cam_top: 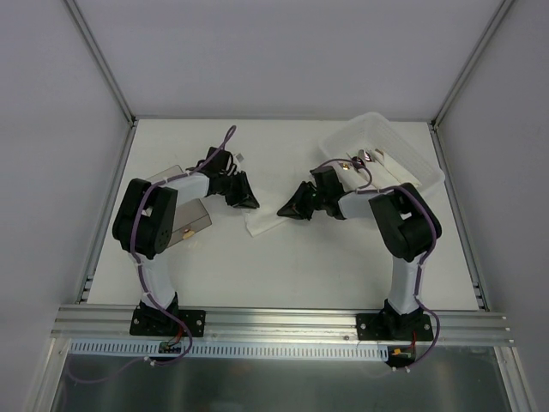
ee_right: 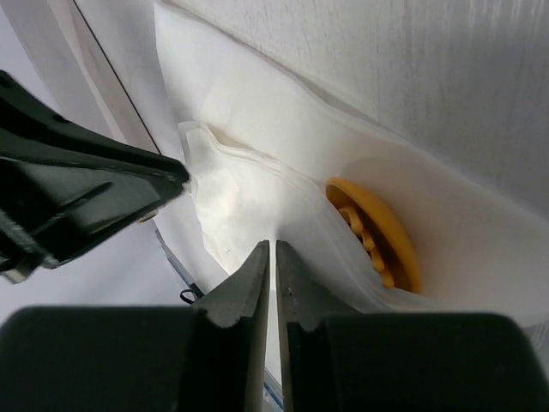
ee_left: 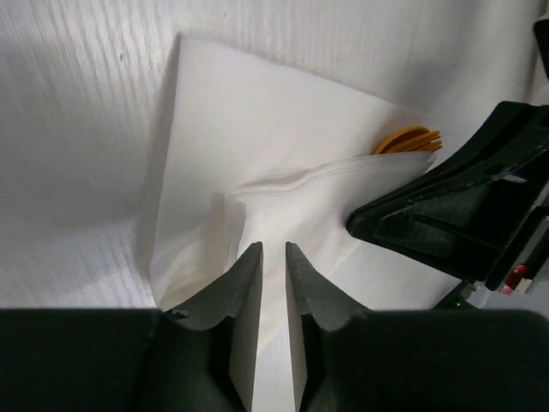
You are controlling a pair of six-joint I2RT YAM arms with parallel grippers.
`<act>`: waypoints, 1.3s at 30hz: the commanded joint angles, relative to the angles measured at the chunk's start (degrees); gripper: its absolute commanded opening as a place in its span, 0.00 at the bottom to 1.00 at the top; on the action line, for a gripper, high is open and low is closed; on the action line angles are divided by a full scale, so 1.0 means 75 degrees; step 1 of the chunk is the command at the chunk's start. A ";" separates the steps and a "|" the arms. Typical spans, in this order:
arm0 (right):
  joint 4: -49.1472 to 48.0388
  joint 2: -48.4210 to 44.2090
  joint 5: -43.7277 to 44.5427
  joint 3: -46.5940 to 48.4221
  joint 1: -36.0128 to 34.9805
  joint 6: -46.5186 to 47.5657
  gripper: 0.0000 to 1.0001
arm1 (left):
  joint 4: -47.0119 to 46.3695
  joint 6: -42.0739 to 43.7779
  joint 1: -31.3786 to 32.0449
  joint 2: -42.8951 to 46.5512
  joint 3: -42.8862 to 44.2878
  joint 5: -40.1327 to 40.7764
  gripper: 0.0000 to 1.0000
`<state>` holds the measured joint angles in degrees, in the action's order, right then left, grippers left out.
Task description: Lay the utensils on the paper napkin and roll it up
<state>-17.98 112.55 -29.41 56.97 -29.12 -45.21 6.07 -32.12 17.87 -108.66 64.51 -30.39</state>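
Observation:
The white paper napkin (cam_top: pixel 264 221) lies mid-table, folded over the orange utensils, whose ends poke out of the fold in the left wrist view (ee_left: pixel 408 140) and the right wrist view (ee_right: pixel 379 230). They are hidden in the top view. My left gripper (cam_top: pixel 250 200) is at the napkin's left side, jaws nearly together (ee_left: pixel 274 247) on a raised fold of the napkin (ee_left: pixel 257 137). My right gripper (cam_top: pixel 289 209) faces it from the right, jaws shut (ee_right: pixel 273 244) on the lifted napkin edge (ee_right: pixel 240 197). The two grippers' tips are a short way apart.
A translucent white plastic tray (cam_top: pixel 412 154) holding small shiny bits stands at the back right, just behind the right arm. A greyish-tan box (cam_top: pixel 190 216) lies under the left arm. The table's walls close in the back and sides.

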 commanded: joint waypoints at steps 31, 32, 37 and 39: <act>0.1717 0.0661 0.0441 0.0712 -0.0019 0.0883 0.08 | 0.1617 0.2373 -0.0121 -0.1262 0.1957 0.0820 0.32; 0.1752 0.0661 0.0441 0.0724 -0.0019 0.0895 0.08 | 0.1617 0.2291 -0.0121 -0.1250 0.1957 0.0609 0.30; 0.1846 0.0673 0.0441 0.0759 -0.0019 0.0895 0.08 | 0.1582 0.2115 -0.0132 -0.1086 0.2051 0.0068 0.15; 0.1893 0.0673 0.0441 0.0783 -0.0019 0.0907 0.08 | 0.1535 0.1998 -0.0179 -0.0934 0.2109 0.0056 0.06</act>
<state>-10.11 115.09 -30.33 62.83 -29.12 -41.23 16.69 -16.23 17.12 -118.19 80.03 -26.89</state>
